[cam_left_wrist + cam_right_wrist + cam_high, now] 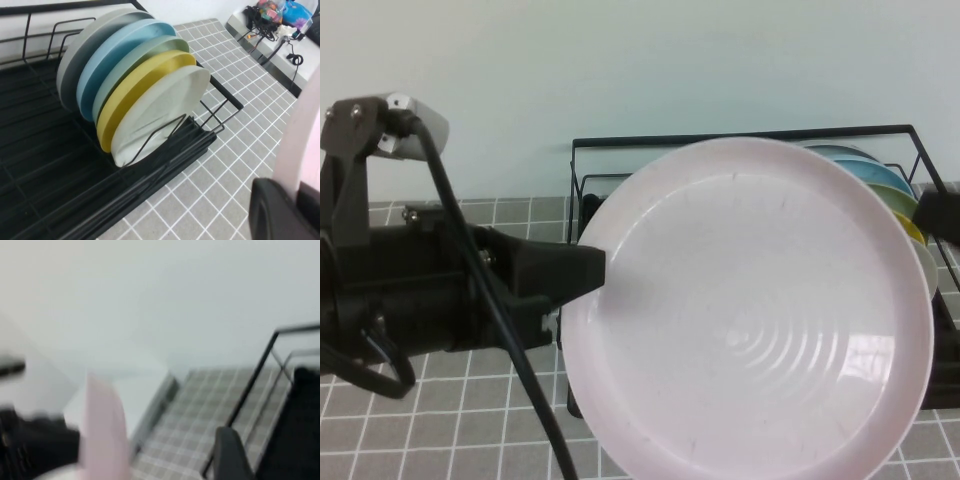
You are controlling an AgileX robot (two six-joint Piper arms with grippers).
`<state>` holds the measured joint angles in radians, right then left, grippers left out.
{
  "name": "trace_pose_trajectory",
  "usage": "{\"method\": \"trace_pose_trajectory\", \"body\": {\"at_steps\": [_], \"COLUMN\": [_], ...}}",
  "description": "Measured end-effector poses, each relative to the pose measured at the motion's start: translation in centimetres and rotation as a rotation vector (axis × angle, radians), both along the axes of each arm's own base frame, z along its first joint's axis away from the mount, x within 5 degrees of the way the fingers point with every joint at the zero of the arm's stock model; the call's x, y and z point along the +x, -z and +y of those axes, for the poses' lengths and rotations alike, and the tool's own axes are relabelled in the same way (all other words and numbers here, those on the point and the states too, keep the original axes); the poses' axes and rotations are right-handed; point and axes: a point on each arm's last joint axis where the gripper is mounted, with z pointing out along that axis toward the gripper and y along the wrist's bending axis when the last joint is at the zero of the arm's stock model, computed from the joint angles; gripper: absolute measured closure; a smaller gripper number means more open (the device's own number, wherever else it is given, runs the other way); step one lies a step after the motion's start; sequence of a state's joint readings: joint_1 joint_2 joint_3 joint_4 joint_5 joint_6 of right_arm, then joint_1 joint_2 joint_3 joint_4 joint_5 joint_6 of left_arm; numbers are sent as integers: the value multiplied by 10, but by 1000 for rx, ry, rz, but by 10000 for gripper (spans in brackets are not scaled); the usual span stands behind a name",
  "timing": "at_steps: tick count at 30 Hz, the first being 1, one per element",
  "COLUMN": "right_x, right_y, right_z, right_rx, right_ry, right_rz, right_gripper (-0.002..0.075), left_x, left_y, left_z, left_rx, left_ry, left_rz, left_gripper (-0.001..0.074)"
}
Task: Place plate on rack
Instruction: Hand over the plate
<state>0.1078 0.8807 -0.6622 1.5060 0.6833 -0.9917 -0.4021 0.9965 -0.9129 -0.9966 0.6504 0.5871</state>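
The pale pink plate [750,310] is held up close to the high camera, face on, and hides most of the black wire rack [740,137] behind it. My left gripper [598,270] is shut on the plate's left rim. In the left wrist view the pink rim [300,140] sits between the black fingers [277,210], above the tiled table beside the rack [45,175]. My right gripper [940,213] shows only as a dark piece at the far right, next to the rack's end. The right wrist view is blurred and shows the pink plate [102,430] edge on.
Several plates stand upright in the rack: a grey one [90,45], a blue one [120,60], a green one, a yellow one [145,85] and an off-white one [160,115] at the front. Grey tiled table [235,100] lies beside the rack. Clutter sits on a far surface [275,20].
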Motion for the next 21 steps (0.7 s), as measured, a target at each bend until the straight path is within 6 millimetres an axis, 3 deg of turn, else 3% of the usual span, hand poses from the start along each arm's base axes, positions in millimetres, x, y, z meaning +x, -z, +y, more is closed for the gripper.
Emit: {"method": "trace_pose_trajectory", "body": {"at_steps": [3, 8, 21], "right_x": [1, -10, -21], "right_y": [-6, -16, -3], "right_z": [0, 9, 15], "right_rx": [55, 97, -37], "right_ry": [5, -155, -294], "right_rz": [-42, -154, -93], "right_gripper": [364, 363, 360], "left_x": [0, 2, 20], "left_y": [1, 1, 10], "left_z": [0, 2, -5], "left_rx": [14, 27, -8], "left_ry": [0, -22, -54], "left_rz": [-6, -14, 25], "left_gripper": [731, 731, 731]}}
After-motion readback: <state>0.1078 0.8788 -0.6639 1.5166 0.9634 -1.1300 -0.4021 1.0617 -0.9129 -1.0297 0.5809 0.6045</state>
